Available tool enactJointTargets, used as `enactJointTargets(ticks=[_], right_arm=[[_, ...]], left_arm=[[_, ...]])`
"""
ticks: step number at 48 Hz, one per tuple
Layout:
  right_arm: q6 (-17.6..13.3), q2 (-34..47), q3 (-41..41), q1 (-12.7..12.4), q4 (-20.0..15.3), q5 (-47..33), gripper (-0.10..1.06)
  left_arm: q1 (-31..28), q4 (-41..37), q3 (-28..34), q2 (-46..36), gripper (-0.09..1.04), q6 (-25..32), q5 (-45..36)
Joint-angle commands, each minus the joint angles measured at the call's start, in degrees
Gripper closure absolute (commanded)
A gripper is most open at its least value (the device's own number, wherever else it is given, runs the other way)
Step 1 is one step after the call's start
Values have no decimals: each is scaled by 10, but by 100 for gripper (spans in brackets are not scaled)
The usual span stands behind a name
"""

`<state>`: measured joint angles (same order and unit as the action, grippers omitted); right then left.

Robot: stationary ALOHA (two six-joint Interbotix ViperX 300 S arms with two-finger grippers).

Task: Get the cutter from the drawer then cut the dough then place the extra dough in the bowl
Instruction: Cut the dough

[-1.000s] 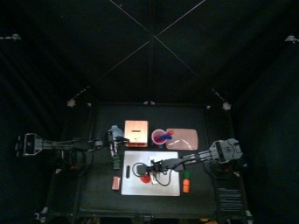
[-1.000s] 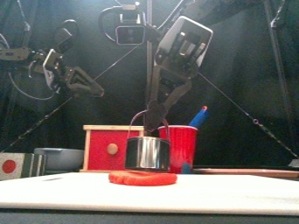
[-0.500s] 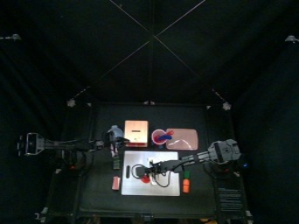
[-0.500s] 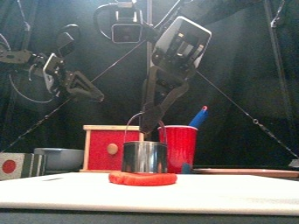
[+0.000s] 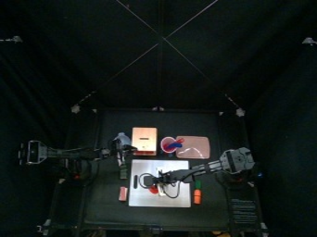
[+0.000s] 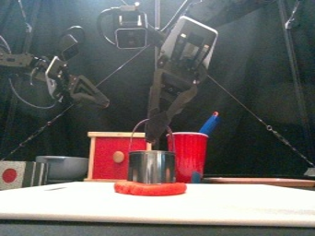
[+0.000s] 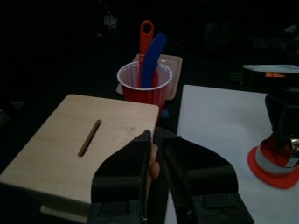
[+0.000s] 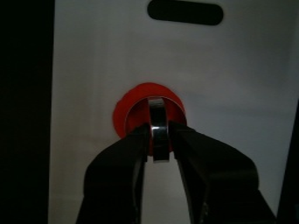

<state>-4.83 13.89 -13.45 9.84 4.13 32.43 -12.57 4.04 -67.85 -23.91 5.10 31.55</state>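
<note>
One board (image 6: 252,208) is lying flat across the near table. Behind it, one box (image 6: 117,155) is standing to the left. One bowl (image 6: 62,166) is sitting left of the box. One cup (image 6: 189,155) is standing right of the box, holding two knives, one blue (image 7: 156,57) and one red (image 7: 146,35).

One cutter (image 6: 151,167) is standing on the one dough (image 6: 150,188) disc at the board's middle. The right gripper (image 8: 160,144) is clamping the cutter's flat metal handle from above. The cutter is looking stiff and light, so that handle is probably the best hold.

The dough is likely soft and a little sticky, so it may sag or tear. The extra ring is probably best pinched at its outer edge and peeled up slowly. The left gripper (image 7: 152,150) is hanging by the box, jaws partly open and empty.
</note>
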Motion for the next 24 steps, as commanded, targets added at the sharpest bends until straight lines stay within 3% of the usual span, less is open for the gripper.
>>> enactJointTargets(ticks=[1,13,19,24], right_arm=[[1,-39,5,2,9,-25,23],[4,-88,-68,2,41,-157,22],[12,-124,-139,-5,59,-254,22],[13,-163,-216,-17,96,-368,22]], left_arm=[[1,1,5,0,37,1,2],[9,29,6,-1,36,-1,18],[45,38,3,0,35,1,58],[97,35,-1,7,33,3,105]])
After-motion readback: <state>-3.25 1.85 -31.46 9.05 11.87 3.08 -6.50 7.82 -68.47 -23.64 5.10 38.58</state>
